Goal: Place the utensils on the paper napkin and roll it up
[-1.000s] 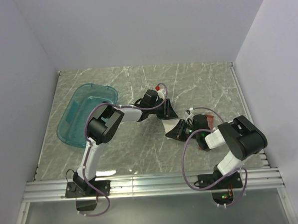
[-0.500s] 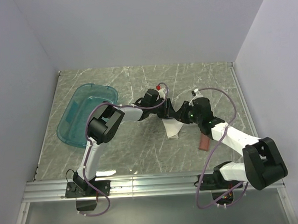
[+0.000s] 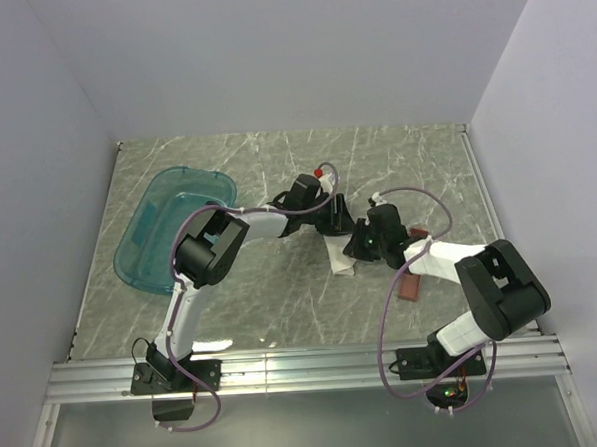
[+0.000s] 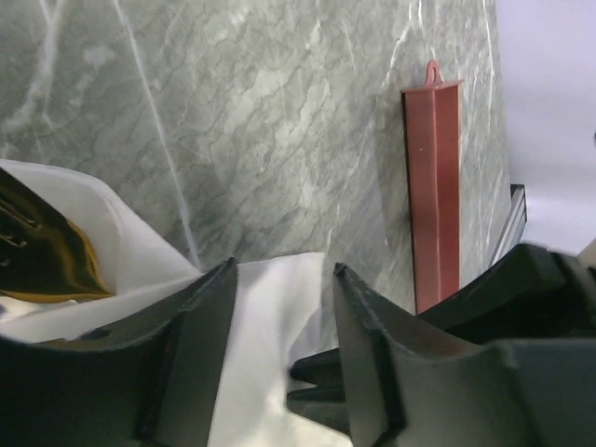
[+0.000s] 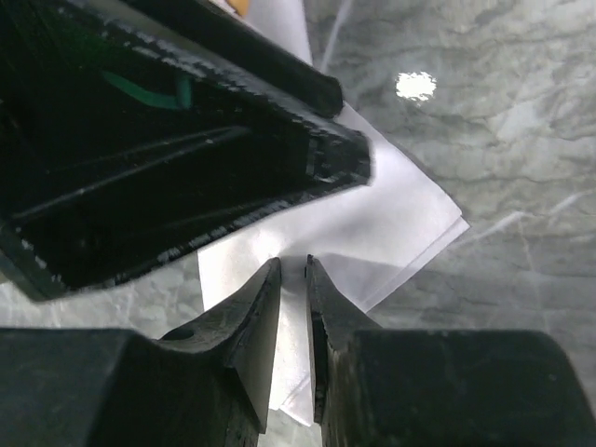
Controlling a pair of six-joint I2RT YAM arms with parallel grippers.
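Left gripper [image 4: 282, 270]: jaws apart, straddling the paper napkin [image 4: 261, 354]. Right gripper [image 5: 292, 264]: jaws nearly together on the sheet; whether they clamp it cannot be told. The left wrist view shows a brownish utensil [image 4: 45, 268] inside the fold. Overhead: napkin mid-desk, reddish tray [image 3: 410, 289] just beside it, teal tub [image 3: 154, 231] near the left edge.

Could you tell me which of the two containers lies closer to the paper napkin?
The narrow reddish-brown tray, just right of the paper napkin; the teal tub sits far off to the left.
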